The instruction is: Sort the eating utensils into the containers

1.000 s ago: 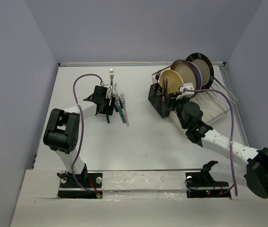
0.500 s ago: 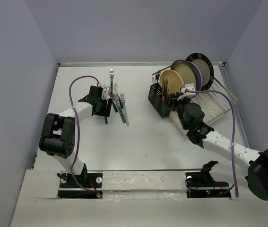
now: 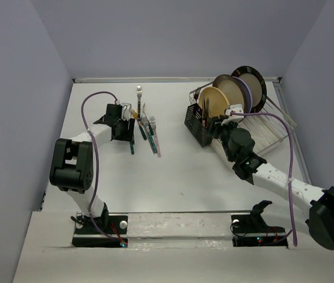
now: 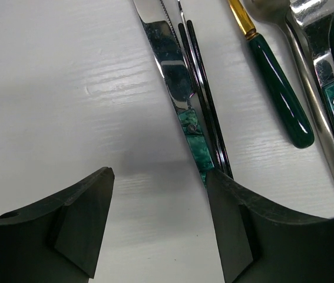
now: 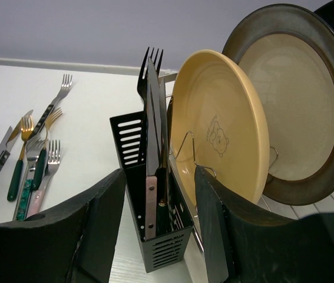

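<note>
From above, the left claw [image 3: 125, 125] is low over the table [image 3: 172, 177]. The loose utensils [image 3: 146, 127] lie in a bundle just at its right side, handles toward the arm bases. The right claw [image 3: 214, 125] stands just beside the black caddy [image 3: 195, 125], which is at its left. Behind it, the dish rack [image 3: 270, 127] holds the plates [image 3: 215, 101].

In the left wrist view, the two fingers [image 4: 81, 227] of the left claw are well apart and hold nothing — only bare table shows between them. A knife with a mottled green handle [image 4: 175, 76] runs along the inner edge of the finger on the right of the view. Its handle end is hidden by that finger, and I cannot tell if they touch. Further to that side lies a gold fork with a dark green handle [image 4: 275, 88].

In the right wrist view, this claw's fingers [image 5: 96, 236] also stand wide, with nothing gripped. The caddy is straight ahead of the gap — a black fork [image 5: 150, 62] and a knife with a pinkish handle [image 5: 150, 203] stand upright inside it. A yellow plate [image 5: 225, 135] leans just to the right of the caddy.
</note>
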`<action>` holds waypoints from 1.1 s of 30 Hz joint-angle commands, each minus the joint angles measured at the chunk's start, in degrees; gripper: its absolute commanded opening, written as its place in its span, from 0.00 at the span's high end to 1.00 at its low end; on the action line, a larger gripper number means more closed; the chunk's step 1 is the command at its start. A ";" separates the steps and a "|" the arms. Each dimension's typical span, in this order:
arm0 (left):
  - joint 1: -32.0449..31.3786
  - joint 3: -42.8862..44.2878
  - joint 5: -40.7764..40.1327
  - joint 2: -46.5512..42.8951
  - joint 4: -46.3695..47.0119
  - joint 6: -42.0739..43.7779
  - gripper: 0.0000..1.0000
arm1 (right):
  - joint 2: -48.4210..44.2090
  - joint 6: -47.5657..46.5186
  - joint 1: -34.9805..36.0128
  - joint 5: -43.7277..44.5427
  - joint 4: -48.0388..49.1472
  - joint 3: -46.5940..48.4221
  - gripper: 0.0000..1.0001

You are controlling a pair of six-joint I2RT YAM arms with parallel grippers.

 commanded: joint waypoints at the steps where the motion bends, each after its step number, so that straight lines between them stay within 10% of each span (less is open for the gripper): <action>1: -0.11 2.68 0.30 2.18 0.88 -0.58 0.26 | -1.74 -0.64 -0.41 0.00 1.16 -0.27 0.44; 20: -0.20 4.62 1.62 7.11 2.11 -1.81 0.28 | -1.65 -0.64 -0.41 0.18 0.63 -0.18 0.44; 33: -0.11 2.95 2.24 8.69 -0.97 -1.11 0.63 | -2.27 -2.49 -0.41 0.26 0.37 -0.09 0.44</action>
